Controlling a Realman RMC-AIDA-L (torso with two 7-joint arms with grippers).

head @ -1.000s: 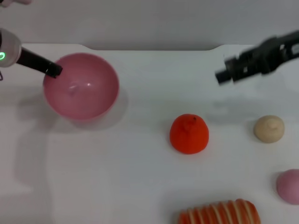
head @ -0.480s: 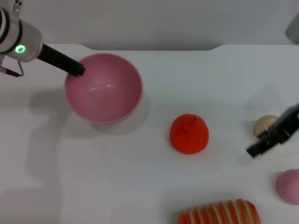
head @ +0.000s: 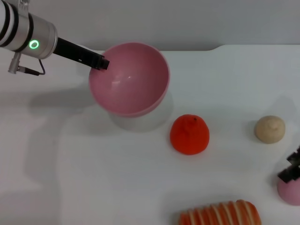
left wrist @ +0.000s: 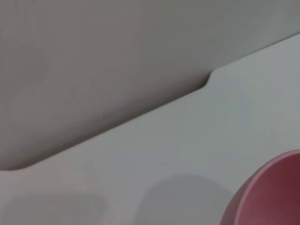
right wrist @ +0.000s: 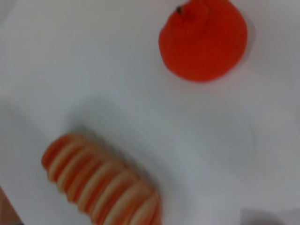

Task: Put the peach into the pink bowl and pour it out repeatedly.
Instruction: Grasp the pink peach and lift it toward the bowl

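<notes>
The pink bowl [head: 131, 82] hangs tilted above the table at the back left, its opening facing the front; it is empty. My left gripper [head: 101, 63] is shut on its left rim, with the arm reaching in from the upper left. The left wrist view shows only an edge of the pink bowl [left wrist: 269, 197]. The peach [head: 290, 193] lies at the table's right edge, partly cut off. My right gripper [head: 290, 170] shows as a dark tip right above the peach, mostly out of view.
An orange-red fruit [head: 189, 134] sits mid-table, also seen from the right wrist as the orange-red fruit [right wrist: 204, 40]. A beige lumpy ball [head: 270, 129] lies to its right. A striped orange-and-white item [head: 220, 214] lies at the front edge.
My left gripper carried the bowl to the right and raised it off the table. My right gripper swept from the back right down to the peach at the right edge.
</notes>
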